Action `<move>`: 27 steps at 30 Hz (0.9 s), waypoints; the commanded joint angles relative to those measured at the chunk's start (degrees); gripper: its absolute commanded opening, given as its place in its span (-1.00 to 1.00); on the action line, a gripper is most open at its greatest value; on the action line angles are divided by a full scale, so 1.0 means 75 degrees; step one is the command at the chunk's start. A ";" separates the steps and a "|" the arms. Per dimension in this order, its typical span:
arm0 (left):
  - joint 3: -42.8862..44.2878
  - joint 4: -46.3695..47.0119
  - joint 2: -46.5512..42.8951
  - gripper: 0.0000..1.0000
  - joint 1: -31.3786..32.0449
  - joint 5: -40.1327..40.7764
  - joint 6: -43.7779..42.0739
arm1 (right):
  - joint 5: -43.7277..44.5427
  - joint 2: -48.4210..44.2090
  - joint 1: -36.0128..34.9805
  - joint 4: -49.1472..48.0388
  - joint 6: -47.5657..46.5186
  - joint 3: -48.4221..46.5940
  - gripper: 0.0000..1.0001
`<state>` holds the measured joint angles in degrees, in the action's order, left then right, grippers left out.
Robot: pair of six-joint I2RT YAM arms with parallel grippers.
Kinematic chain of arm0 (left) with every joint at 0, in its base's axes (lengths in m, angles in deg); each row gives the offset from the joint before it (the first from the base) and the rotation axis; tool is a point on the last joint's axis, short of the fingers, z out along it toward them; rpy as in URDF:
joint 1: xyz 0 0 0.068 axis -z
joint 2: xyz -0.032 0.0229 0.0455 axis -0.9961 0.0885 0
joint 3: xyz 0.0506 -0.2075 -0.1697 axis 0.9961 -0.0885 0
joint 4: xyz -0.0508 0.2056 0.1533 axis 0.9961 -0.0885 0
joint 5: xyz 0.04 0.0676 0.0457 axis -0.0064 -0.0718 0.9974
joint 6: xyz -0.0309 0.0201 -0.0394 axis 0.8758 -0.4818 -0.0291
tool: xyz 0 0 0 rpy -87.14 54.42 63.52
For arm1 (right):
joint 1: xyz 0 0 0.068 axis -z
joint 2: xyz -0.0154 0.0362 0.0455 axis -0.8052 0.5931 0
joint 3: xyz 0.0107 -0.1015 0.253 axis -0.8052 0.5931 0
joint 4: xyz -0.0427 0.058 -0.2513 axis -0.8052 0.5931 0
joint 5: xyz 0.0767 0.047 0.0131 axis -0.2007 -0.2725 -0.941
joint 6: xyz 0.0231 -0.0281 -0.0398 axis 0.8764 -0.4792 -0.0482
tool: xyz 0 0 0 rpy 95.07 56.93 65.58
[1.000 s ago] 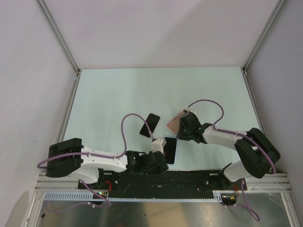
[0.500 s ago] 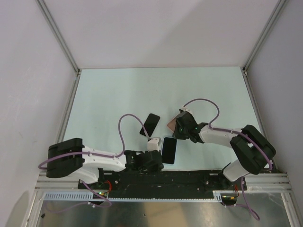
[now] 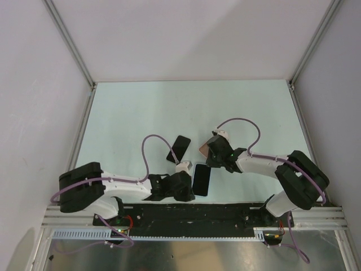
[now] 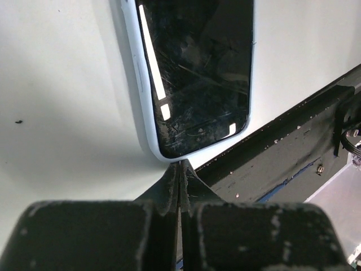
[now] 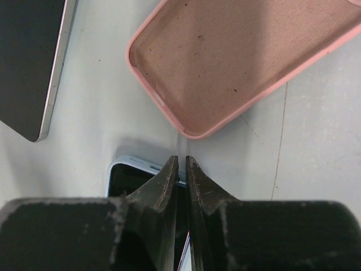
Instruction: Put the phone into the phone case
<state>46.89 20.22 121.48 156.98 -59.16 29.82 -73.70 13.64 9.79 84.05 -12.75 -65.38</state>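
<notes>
The phone (image 3: 201,179) lies screen up near the table's front edge, its black screen and light blue rim filling the left wrist view (image 4: 194,73). My left gripper (image 4: 180,164) is shut and empty, its tips touching the phone's near corner; from above it sits just left of the phone (image 3: 189,189). The salmon-pink phone case (image 5: 237,62) lies open side up just beyond the phone, mostly hidden under the right arm in the top view (image 3: 202,148). My right gripper (image 5: 180,158) hangs over the phone's far end (image 5: 132,167), its jaws drawn to a thin slit with nothing in it.
A silver-edged black slab (image 3: 179,148) lies left of the case, also showing in the right wrist view (image 5: 31,62). The black base rail (image 4: 293,147) runs right in front of the phone's near end. Purple cables loop over both arms.
The right gripper has slid left off the case toward the phone's far end and its jaws have narrowed. The left gripper stays shut at the phone's near corner, shifted slightly.
</notes>
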 commanded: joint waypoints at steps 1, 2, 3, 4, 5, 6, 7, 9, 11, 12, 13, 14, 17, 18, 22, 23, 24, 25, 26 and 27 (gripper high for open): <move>0.0052 0.0316 0.0210 -0.99 -0.0801 0.0953 -0.0616 | -0.0151 -0.0364 -0.0272 0.0885 0.0184 0.0166 -0.71; 0.0082 0.0317 0.0234 -0.99 -0.0915 0.0921 -0.0699 | -0.0113 -0.0471 -0.0278 0.0928 0.0209 0.0228 -0.71; 0.0120 0.0318 0.0264 -1.00 -0.1065 0.0881 -0.0799 | -0.0094 -0.0589 -0.0281 0.0968 0.0251 0.0276 -0.71; 0.0145 0.0312 0.0296 -1.00 -0.1217 0.0844 -0.0901 | -0.0067 -0.0678 -0.0283 0.1022 0.0278 0.0336 -0.71; 0.0180 0.0309 0.0324 -1.00 -0.1322 0.0825 -0.0982 | -0.0042 -0.0786 -0.0284 0.1073 0.0327 0.0395 -0.71; 0.0210 0.0308 0.0367 -1.00 -0.1439 0.0798 -0.1069 | -0.0017 -0.0870 -0.0284 0.1128 0.0357 0.0448 -0.71; 0.0254 0.0307 0.0412 -1.00 -0.1544 0.0767 -0.1136 | 0.0001 -0.0976 -0.0278 0.1167 0.0401 0.0509 -0.71; 0.0314 0.0307 0.0493 -1.00 -0.1729 0.0697 -0.1265 | 0.0035 -0.1144 -0.0280 0.1267 0.0478 0.0602 -0.70; 0.0361 0.0301 0.0554 -0.99 -0.1883 0.0647 -0.1377 | 0.0076 -0.1318 -0.0283 0.1374 0.0562 0.0702 -0.70; 0.0377 0.0298 0.0570 -0.99 -0.1972 0.0621 -0.1431 | 0.0106 -0.1405 -0.0278 0.1448 0.0609 0.0742 -0.70; 0.0396 0.0296 0.0590 -1.00 -0.2033 0.0602 -0.1481 | 0.0150 -0.1519 -0.0275 0.1509 0.0651 0.0791 -0.70; 0.0406 0.0284 0.0600 -1.00 -0.2105 0.0599 -0.1535 | 0.0184 -0.1617 -0.0268 0.1598 0.0695 0.0828 -0.70; 0.0435 0.0267 0.0611 -0.99 -0.2297 0.0536 -0.1669 | 0.0350 -0.2012 -0.0211 0.1889 0.0796 0.0966 -0.65; 0.0449 0.0258 0.0616 -0.99 -0.2348 0.0519 -0.1712 | 0.0407 -0.2186 -0.0177 0.1964 0.0820 0.1015 -0.61; 0.0406 0.0249 0.0524 -1.00 -0.2408 0.0415 -0.1767 | 0.0474 -0.2726 0.0188 0.2135 0.0823 0.1284 -0.39; 0.0381 0.0248 0.0479 -1.00 -0.2410 0.0382 -0.1760 | 0.0492 -0.2848 0.0274 0.2175 0.0810 0.1314 -0.33; 0.0340 0.0248 0.0433 -1.00 -0.2411 0.0348 -0.1757 | 0.0514 -0.3020 0.0346 0.2206 0.0798 0.1335 -0.30; 0.0302 0.0248 0.0351 -1.00 -0.2411 0.0337 -0.1755 | 0.0547 -0.3159 0.0406 0.2245 0.0786 0.1346 -0.27; 0.0259 0.0242 0.0276 -0.99 -0.2411 0.0320 -0.1755 | 0.0564 -0.3316 0.0483 0.2271 0.0768 0.1351 -0.25; 0.0226 0.0239 0.0179 -1.00 -0.2411 0.0299 -0.1760 | 0.0585 -0.3436 0.0556 0.2277 0.0759 0.1353 -0.24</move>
<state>49.47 22.71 124.72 139.14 -59.81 18.98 -70.72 -7.99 12.28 99.63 -7.30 -55.19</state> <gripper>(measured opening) 0.004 0.366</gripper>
